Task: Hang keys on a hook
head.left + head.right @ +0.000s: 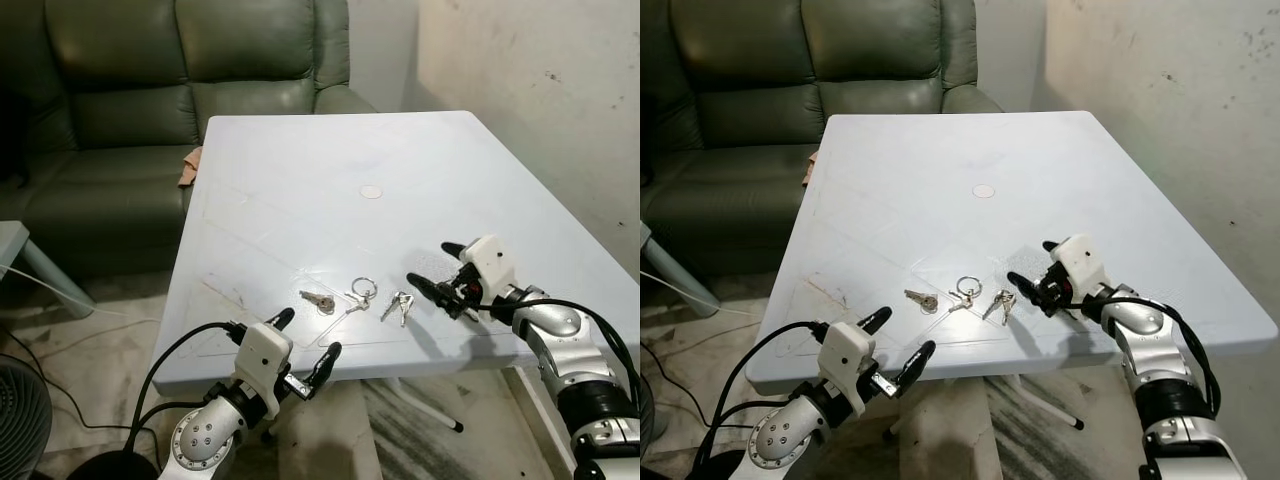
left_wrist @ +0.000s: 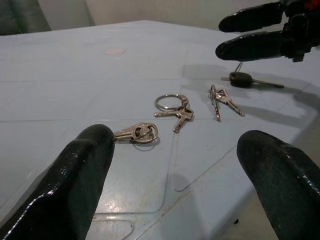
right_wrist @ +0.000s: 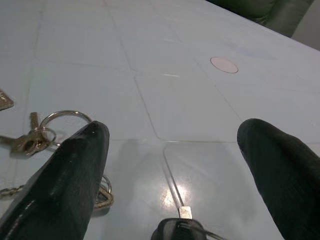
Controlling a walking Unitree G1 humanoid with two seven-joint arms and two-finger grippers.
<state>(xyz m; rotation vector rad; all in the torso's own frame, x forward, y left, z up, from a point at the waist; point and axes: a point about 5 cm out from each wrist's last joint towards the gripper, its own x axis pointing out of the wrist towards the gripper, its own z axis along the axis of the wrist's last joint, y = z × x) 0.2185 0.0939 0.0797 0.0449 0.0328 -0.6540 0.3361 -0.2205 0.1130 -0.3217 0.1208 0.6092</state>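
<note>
**Keys on the counter, right hand nearer**

Item: three small bunches of keys, lying flat in a row near the front edge of the white counter (image 1: 300, 170). Nearest the robot's left is a brass-toned key (image 1: 318, 301); in the middle, a large ring with small keys (image 1: 362, 291); on the right, a silver pair (image 1: 399, 305). A black-headed car key (image 2: 243, 79) lies beyond them under the right hand, as your left wrist view shows.

Lie of the item: the silver pair runs roughly front to back, its ring end toward the far side. The ringed bunch offers an open loop, the likeliest part to take a hook.

Right hand (image 1: 442, 268): hovers low over the counter just right of the silver pair, fingers spread, holding nothing. You would reach toward the robot's left to meet the keys.

Left hand (image 1: 304, 348): at the front edge of the counter, below the brass key, fingers spread wide and empty. The keys lie ahead of it, further off than from the right hand.

Surroundings: a round mark (image 1: 371, 192) mid-counter; a green sofa (image 1: 150, 90) behind. Which hook you are to use cannot be told from here.
</note>
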